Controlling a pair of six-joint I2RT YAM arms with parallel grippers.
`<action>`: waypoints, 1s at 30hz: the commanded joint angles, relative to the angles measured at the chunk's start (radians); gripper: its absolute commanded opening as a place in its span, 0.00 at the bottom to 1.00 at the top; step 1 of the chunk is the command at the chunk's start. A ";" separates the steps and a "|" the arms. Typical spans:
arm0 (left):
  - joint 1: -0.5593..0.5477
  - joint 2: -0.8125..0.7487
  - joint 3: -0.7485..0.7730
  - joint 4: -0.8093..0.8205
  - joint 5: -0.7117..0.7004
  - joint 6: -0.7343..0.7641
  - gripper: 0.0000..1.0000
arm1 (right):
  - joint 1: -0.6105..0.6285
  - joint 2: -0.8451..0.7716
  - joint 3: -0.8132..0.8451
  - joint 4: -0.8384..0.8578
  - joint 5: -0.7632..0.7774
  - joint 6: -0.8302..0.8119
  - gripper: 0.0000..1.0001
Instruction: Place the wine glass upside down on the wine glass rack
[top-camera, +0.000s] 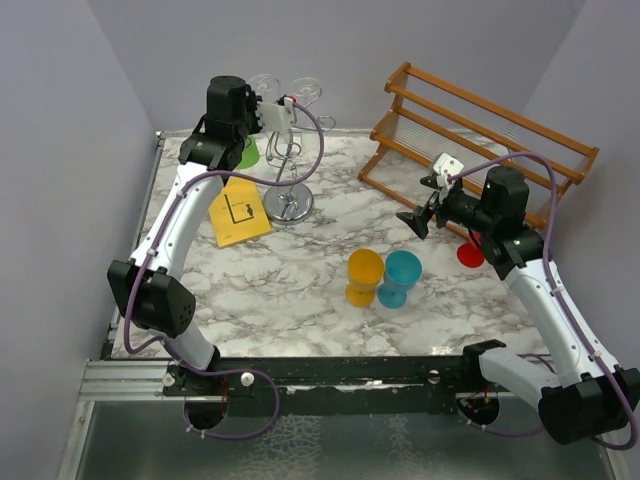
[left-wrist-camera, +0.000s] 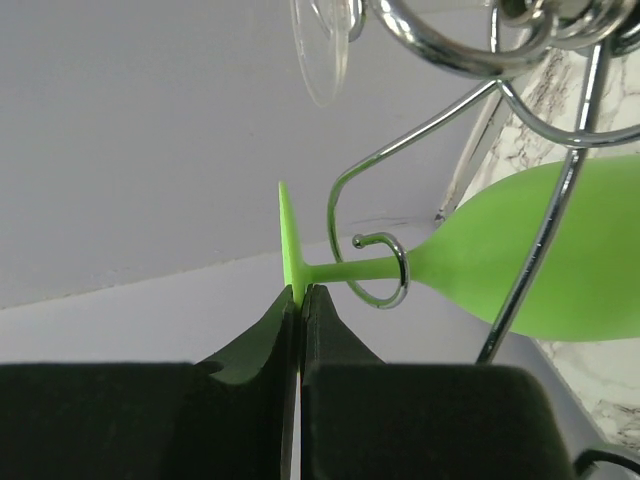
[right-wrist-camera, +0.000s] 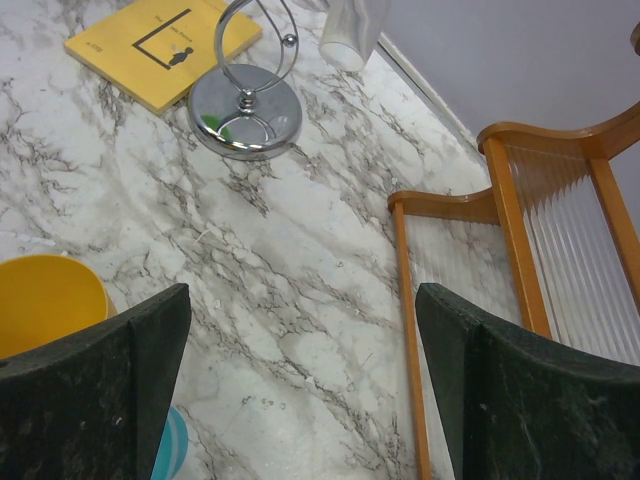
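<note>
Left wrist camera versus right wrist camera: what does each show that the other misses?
Only left wrist: the left gripper shut on the foot of the green wine glass, whose stem runs through a curl of the wine glass rack. Only right wrist: the open right gripper, the rack's disc base, yellow book, yellow cup, teal cup, wooden rack. Both: the chrome rack and marble table.

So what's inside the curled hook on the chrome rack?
The green wine glass has its stem through the hook, foot pinched by the left end effector. From above, the left arm covers most of it.
</note>
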 joint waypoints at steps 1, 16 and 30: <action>0.002 -0.058 -0.019 -0.019 0.075 -0.024 0.00 | -0.003 0.005 -0.007 0.029 -0.007 -0.004 0.93; -0.002 -0.037 -0.006 -0.092 0.139 -0.034 0.00 | -0.003 0.013 -0.015 0.036 0.001 -0.007 0.93; -0.002 -0.008 0.071 -0.166 0.193 -0.070 0.05 | -0.003 0.015 -0.011 0.031 0.003 -0.009 0.93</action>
